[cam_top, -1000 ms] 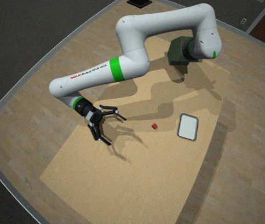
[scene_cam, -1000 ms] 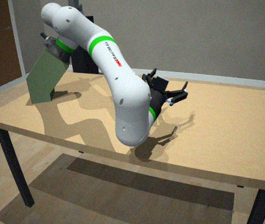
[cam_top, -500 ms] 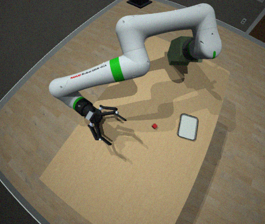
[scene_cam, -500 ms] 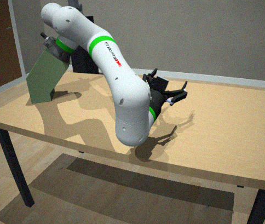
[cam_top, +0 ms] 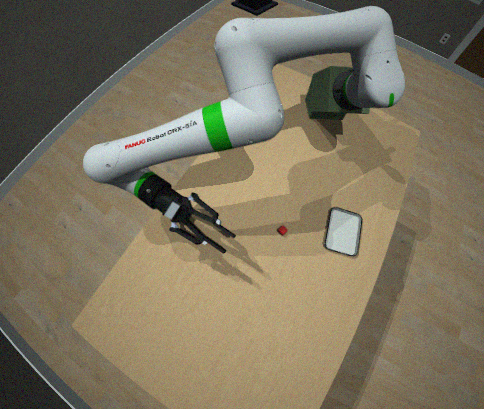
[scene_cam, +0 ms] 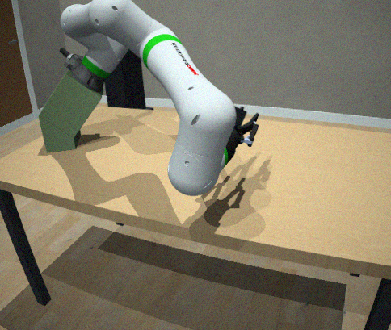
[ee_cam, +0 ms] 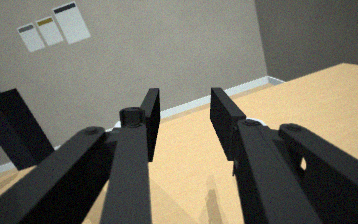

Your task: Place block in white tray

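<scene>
Pale tan tabletop [cam_top: 249,331], matt and faintly grained, rectangular, on dark square legs; its near edge in the top view lies well apart from every item, with a broad unoccupied stretch toward that edge.

Block [cam_top: 282,230]: small red cube, resting on the tabletop between the end effector and the tray, touching neither. Hidden behind the arm in the exterior view.

White tray [cam_top: 343,231]: shallow rectangle with rounded corners and a thin grey rim, floor pale and smooth, nothing in it. It sits near the block, on the side away from the arm's wrist.

End effector [cam_top: 229,241]: black, two long linked fingers with flat rectangular pads, drawn in to a narrow gap and gripping nothing. It hangs above the tabletop, tips pointing toward the block, a gap of bare surface between them.

Arm [cam_top: 249,106]: glossy white rounded casings with green bands, folded in a zigzag over the far half of the tabletop.

Pedestal [scene_cam: 61,114]: dull green slanted block at the tabletop's far corner.
</scene>
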Tool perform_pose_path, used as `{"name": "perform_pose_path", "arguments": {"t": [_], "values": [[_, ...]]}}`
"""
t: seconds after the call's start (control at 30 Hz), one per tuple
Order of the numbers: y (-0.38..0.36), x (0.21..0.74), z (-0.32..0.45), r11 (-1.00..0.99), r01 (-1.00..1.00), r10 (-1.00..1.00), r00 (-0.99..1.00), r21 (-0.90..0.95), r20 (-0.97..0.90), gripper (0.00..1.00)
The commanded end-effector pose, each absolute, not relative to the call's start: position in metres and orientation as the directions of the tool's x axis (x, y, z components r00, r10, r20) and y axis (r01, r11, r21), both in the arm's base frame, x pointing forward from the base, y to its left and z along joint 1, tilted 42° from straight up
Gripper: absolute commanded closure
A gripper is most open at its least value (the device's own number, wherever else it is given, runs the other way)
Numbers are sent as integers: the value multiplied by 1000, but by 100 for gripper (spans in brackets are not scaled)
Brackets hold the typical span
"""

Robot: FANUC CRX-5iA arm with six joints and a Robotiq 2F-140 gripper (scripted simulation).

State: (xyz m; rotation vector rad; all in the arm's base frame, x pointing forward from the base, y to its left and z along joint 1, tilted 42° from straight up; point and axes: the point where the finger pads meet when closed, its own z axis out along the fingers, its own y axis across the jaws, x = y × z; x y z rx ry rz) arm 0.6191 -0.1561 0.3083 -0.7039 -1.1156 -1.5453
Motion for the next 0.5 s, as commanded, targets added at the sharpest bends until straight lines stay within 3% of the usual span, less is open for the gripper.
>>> {"name": "perform_pose_path", "arguments": {"t": [0.0,0.47], "values": [[-145,615,303,-64,958,-327,-286,281,901,65],[-99,591,273,-160,945,32,-282,284,959,65]]}}
